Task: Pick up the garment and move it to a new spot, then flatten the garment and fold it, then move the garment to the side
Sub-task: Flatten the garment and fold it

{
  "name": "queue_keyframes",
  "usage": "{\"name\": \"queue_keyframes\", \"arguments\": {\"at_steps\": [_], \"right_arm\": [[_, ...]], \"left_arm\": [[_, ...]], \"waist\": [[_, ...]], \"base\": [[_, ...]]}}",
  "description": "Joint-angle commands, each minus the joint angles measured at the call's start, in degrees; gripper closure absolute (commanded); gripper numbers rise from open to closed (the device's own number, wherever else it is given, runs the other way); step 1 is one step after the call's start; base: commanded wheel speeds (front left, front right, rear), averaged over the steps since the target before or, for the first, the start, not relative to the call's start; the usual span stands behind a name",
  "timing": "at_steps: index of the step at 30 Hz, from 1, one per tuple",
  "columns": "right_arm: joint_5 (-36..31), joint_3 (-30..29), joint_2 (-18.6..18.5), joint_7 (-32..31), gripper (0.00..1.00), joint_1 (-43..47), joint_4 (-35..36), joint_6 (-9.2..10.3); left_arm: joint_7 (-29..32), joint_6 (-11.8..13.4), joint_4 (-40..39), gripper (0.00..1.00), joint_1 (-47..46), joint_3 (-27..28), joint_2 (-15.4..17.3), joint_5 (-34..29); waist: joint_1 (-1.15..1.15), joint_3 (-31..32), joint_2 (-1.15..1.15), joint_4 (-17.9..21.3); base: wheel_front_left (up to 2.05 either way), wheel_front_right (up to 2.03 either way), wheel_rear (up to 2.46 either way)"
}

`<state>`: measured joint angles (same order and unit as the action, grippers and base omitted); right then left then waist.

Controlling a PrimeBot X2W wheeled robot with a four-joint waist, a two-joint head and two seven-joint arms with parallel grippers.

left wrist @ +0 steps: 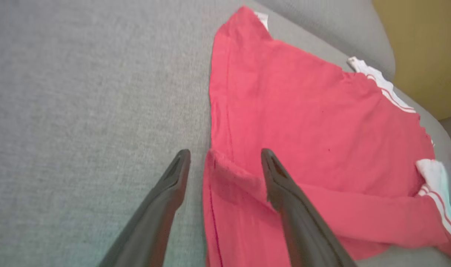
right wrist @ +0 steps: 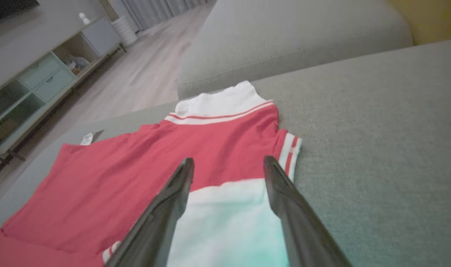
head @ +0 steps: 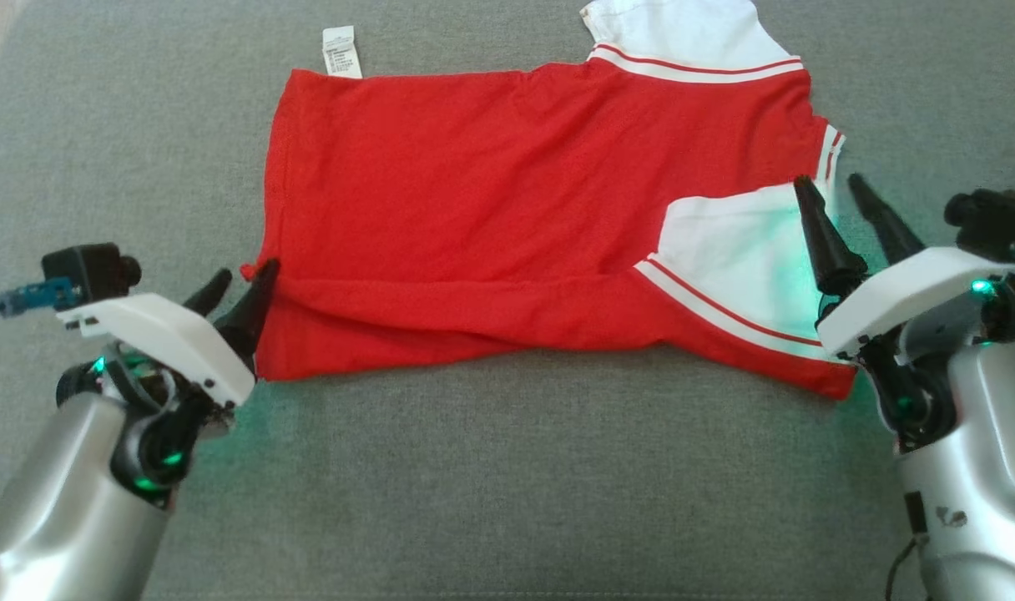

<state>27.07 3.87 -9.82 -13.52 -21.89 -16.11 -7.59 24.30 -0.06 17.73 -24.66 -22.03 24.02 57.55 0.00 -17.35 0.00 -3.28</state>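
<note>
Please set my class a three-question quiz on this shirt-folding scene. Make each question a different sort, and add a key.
1. True or false: the red garment lies on a grey cushion.
2. Which part is the right gripper over? A. the white sleeve B. the care label C. the bottom hem
3. Is the left gripper open or shut?
Key: 1 true; 2 A; 3 open.
</note>
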Motion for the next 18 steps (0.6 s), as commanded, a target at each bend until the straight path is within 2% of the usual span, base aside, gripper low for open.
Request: {"name": "queue_keyframes", "arguments": {"at_steps": [1,2,4,10,13,18], "right_arm": [[0.10,1.21,-0.77,1.39,0.00,-1.28,1.73,0.10],[-0.48,1.72,-0.67,6.30,0.00,-0.55,1.47,0.10],[-2.41,1.98,-0.60,11.06,0.00,0.56,1.85,0.10],[-12.04,0.27,1.50,19.38,0.00,5.61,7.91,0.10],[-16.49,-1.38,3.38,20.00,0.00,9.21,13.44,0.10],[-20.37,-2.45,5.62,18.18,0.00,16.37,22.65,0.10]], "left_arm": [[-1.33,-0.27,-1.35,0.00,-2.08,2.92,1.77,-0.82],[-7.33,-0.14,-1.19,0.00,-1.00,3.48,0.75,-3.06],[-14.75,0.40,-1.55,0.00,0.38,4.24,-0.44,-5.89],[-35.63,3.80,-4.67,0.00,5.30,4.83,-2.99,-16.13],[-38.71,6.24,-7.80,0.00,7.42,5.27,-3.54,-21.44],[-39.25,8.58,-15.68,0.00,12.16,8.13,-5.12,-29.40]], "waist": [[0.00,0.08,0.00,0.07],[0.00,0.19,0.00,0.16],[0.00,0.50,0.00,0.19],[0.00,2.20,0.00,-0.06],[0.00,3.29,0.00,-0.25],[0.00,4.88,0.00,-0.07]], "base": [[0.00,0.00,0.00],[0.00,0.00,0.00],[0.00,0.00,0.00],[0.00,0.00,0.00],[0.00,0.00,0.00],[0.00,0.00,0.00]]}}
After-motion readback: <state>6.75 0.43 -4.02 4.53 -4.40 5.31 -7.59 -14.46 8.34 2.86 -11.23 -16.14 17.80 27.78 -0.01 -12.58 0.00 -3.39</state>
